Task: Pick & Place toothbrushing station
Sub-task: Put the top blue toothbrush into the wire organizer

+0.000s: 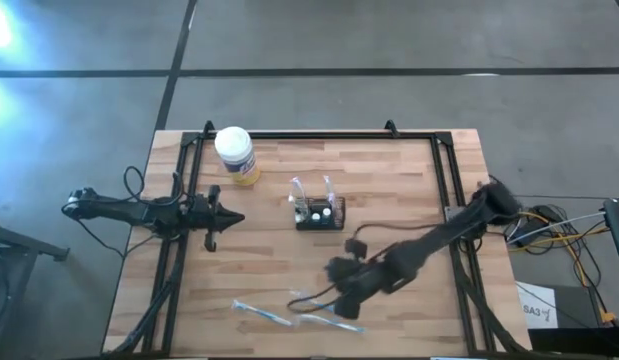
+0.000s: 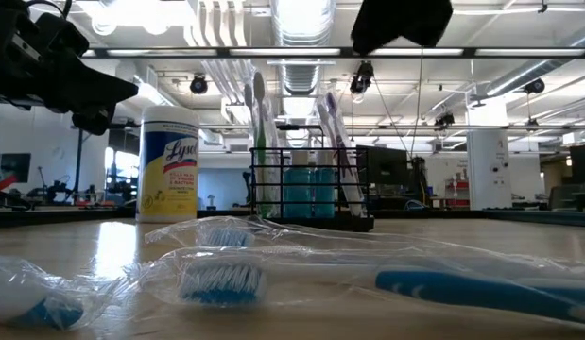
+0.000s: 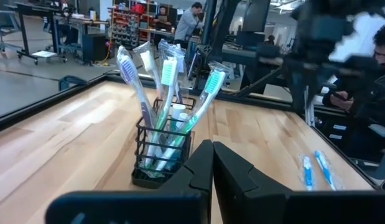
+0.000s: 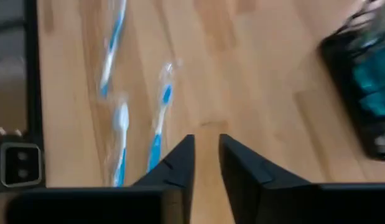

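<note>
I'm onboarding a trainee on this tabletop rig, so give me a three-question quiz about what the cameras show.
1. True or false: the toothbrushing station already holds toothbrushes.
2. Which stands nearer the Lysol wipes canister? A) left gripper B) right gripper
3. Fill in: the three wrapped toothbrushes lie on the table near the ____ gripper.

Key: 1 true; 2 A; 3 right.

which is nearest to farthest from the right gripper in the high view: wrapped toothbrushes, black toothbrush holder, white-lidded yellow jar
From the right gripper, low on the table:
1. Plastic-wrapped blue and white toothbrushes, lying just beside it near the table's front edge.
2. Black wire toothbrush holder, mid-table.
3. White-lidded yellow jar, at the far left corner.
</note>
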Robot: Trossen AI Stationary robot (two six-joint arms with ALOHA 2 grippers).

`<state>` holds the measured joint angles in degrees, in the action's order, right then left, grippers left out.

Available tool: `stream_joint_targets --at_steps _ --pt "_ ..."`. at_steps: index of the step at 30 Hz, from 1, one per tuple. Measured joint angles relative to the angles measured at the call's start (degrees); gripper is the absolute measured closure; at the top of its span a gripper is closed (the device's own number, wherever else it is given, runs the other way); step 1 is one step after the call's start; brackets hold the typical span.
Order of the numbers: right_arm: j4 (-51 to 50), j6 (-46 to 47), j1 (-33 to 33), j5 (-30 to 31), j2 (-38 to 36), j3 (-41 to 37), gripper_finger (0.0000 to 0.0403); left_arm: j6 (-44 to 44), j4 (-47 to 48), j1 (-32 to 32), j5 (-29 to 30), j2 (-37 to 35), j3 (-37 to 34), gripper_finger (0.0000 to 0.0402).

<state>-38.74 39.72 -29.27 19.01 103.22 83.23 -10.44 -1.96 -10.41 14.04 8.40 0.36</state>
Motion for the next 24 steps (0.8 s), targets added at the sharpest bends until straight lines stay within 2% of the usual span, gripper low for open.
stream_joint_targets --at_steps 6,11,16,24 --pt "-7.8 0.6 -0.6 -3.1 12.1 12.6 0.0254 0.8 0.0 0.0 0.0 0.0 0.0 0.0393" --pt "-12.5 1.0 -0.6 -3.2 18.5 18.5 0.0206 0.8 0.0 0.0 0.0 0.0 0.0 0.0389" --pt "-13.6 0.9 -0.6 -10.0 22.3 21.8 0.0191 0.4 0.0 0.0 0.0 0.0 0.0 0.0386" --pt "-13.9 0.9 -0.7 -10.3 26.8 24.8 0.0192 0.2 0.0 0.0 -0.1 0.0 0.0 0.0387"
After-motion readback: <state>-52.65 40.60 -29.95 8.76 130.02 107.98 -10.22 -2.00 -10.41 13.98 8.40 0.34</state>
